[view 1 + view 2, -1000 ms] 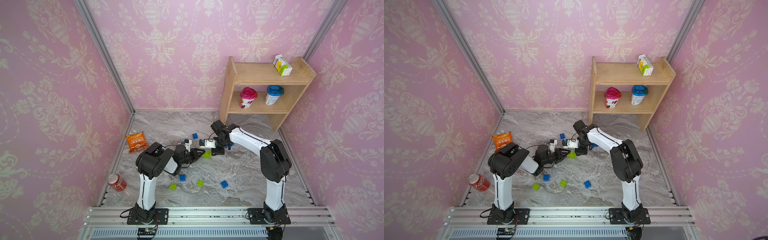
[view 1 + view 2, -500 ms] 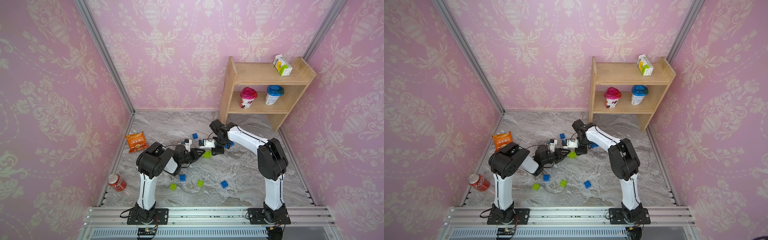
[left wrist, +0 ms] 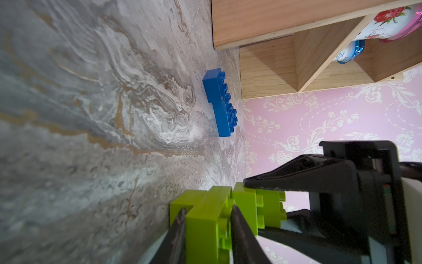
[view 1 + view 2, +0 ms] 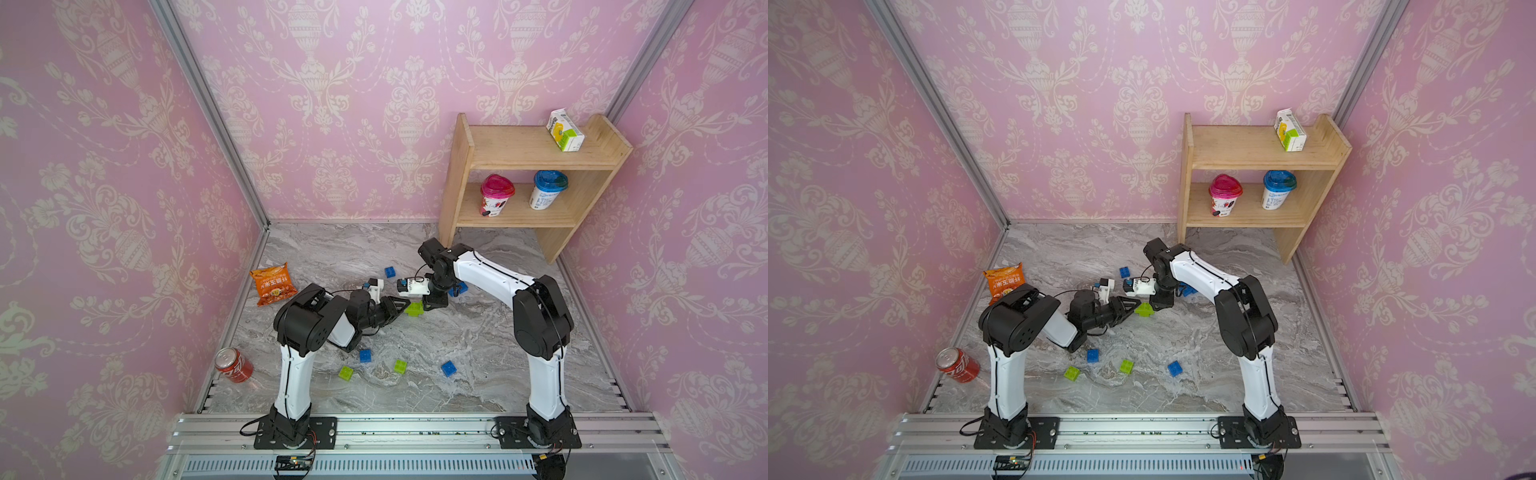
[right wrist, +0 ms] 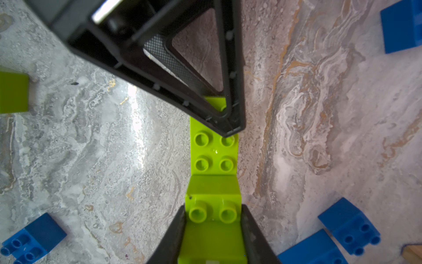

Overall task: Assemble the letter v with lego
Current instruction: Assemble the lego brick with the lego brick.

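Lego bricks (image 4: 345,372) nearest, green and blue, loose and untouched on the tabletop (image 4: 478,374). Farther in, at mid-tabletop, green lego piece (image 4: 414,308) clamped at one end by the left pincer (image 3: 209,214) and at the other by the right pincer (image 5: 213,212). Judged as pressing green bricks together into one arm of the v. Next: seat the studs fully, keep both ends level, then release one side. Beyond, blue bricks (image 3: 220,102) near the shelf (image 4: 519,158).
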Available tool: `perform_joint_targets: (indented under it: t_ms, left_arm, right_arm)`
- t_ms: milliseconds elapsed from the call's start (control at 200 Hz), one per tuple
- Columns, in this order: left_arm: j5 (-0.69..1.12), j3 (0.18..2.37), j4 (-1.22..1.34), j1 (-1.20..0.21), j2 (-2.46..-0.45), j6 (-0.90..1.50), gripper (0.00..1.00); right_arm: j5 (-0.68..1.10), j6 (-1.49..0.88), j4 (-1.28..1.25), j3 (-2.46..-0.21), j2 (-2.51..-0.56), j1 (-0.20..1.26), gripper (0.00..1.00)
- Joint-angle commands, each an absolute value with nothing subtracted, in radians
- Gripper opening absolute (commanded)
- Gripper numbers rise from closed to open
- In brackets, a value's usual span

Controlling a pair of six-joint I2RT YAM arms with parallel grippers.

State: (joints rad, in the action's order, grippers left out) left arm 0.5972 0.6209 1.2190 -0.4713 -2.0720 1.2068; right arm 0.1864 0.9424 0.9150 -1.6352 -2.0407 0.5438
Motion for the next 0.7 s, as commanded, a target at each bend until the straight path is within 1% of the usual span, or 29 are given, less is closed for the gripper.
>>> perform_joint_targets:
  t_ms: [0,315,695]
  left_arm:
    - [0.597,0.588,1.082,-0.465,-2.129,1.201,0.32]
    - [0.597,0.583,1.090,-0.462,-2.140,1.201,0.33]
    - [0.598,0.586,1.087,-0.462,-2.135,1.203,0.33]
  right_arm:
    - [0.177,0.946,0.939,-1.638,-2.083,0.560,0.00]
    - [0.166,0.938,0.919,-1.621,-2.094,0.570,0.00]
    - [0.119,0.945,0.973,-1.681,-2.126,0.589,0.00]
